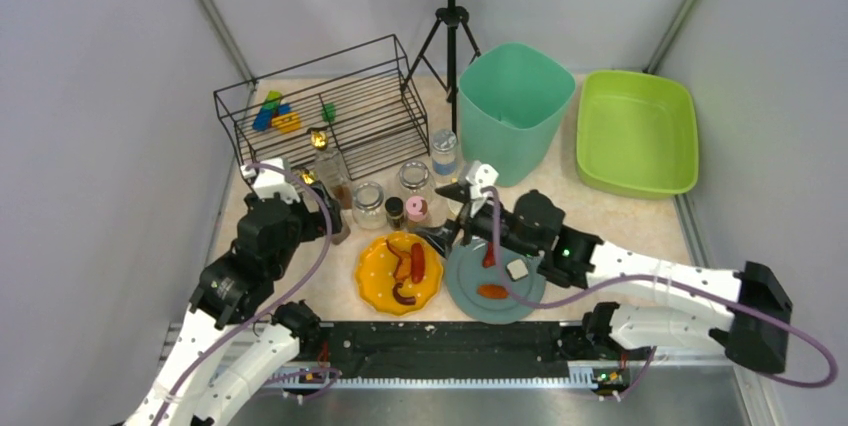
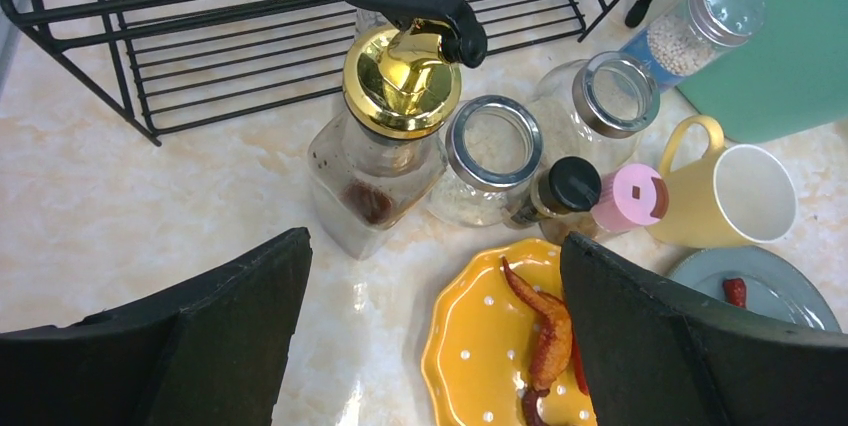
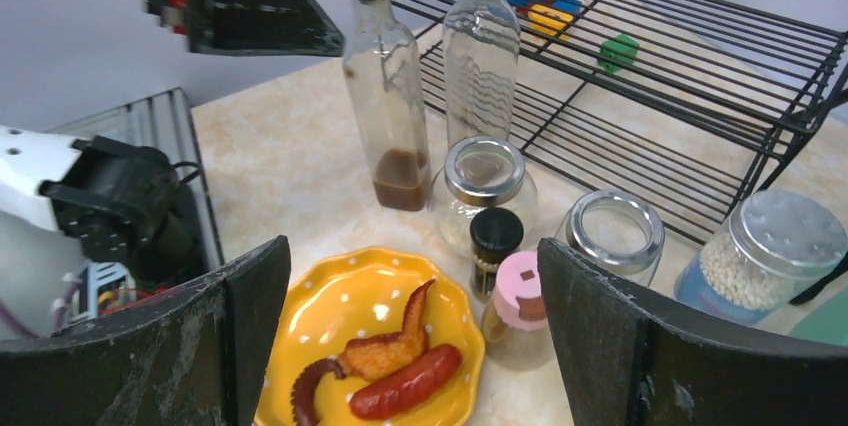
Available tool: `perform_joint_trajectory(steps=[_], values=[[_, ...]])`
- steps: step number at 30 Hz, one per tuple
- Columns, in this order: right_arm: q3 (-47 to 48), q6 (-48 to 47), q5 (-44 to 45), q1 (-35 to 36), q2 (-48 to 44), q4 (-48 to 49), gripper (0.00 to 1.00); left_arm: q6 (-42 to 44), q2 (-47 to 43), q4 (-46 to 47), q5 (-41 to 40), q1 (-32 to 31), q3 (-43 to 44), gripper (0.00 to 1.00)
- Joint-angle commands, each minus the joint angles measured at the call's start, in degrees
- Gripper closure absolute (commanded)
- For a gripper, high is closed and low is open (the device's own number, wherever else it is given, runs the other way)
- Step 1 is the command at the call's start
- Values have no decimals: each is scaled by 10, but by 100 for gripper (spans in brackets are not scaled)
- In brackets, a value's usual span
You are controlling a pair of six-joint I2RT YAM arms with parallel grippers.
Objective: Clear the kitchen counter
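- We see the table [image 1: 335, 298], a beige marbled top that runs from the black front rail back to the grey walls. It carries everything else here.
- The left hand [image 2: 435, 271] is released, its jaws spread wide with nothing between them. It hangs above the table just in front of a bottle with a gold pourer [image 2: 400, 86].
- The right hand [image 3: 412, 256] is also released and empty, and faces the yellow plate [image 3: 340, 306] from the right side.
- The yellow plate holds a sausage [image 3: 405, 386], a fried wing [image 3: 385, 346] and a dark curled tentacle [image 3: 305, 391].
- Beside it on the right is a grey-blue plate [image 1: 462, 281] with three small pieces of food. The right arm lies across part of it.
- Behind the yellow plate, close together, stand two open glass jars [image 2: 492, 146], a small black-capped bottle [image 2: 572, 184] and a pink-lidded jar [image 2: 632, 196].
- A yellow mug [image 2: 730, 196] stands upright just right of the pink-lidded jar.
- A shaker of white grains [image 2: 690, 31] stands further back, near the teal bin [image 1: 515, 106].
- A second, clear bottle [image 3: 480, 46] stands behind the gold-topped one, at the front of the black wire rack [image 1: 370, 131].
- The rack sits at the back left and has coloured toy blocks [image 1: 275, 114] on its shelf.
- A green tub [image 1: 640, 171] sits at the back right, just beside the bin.
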Motion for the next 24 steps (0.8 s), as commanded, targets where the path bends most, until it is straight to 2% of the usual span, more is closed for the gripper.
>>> perform_joint_trajectory(steps=[1, 8, 15, 24], values=[[-45, 56, -16, 7, -81, 7, 8, 33, -31, 139, -22, 0, -52, 2], [-70, 87, -57, 7, -113, -13, 8, 86, -46, 260, -83, -1, -113, 2], [-98, 110, -85, 7, -111, 32, 8, 128, -24, 324, -113, 0, -139, 3], [-117, 117, -98, 6, -117, 56, 8, 144, -7, 389, -131, 0, -169, 11]])
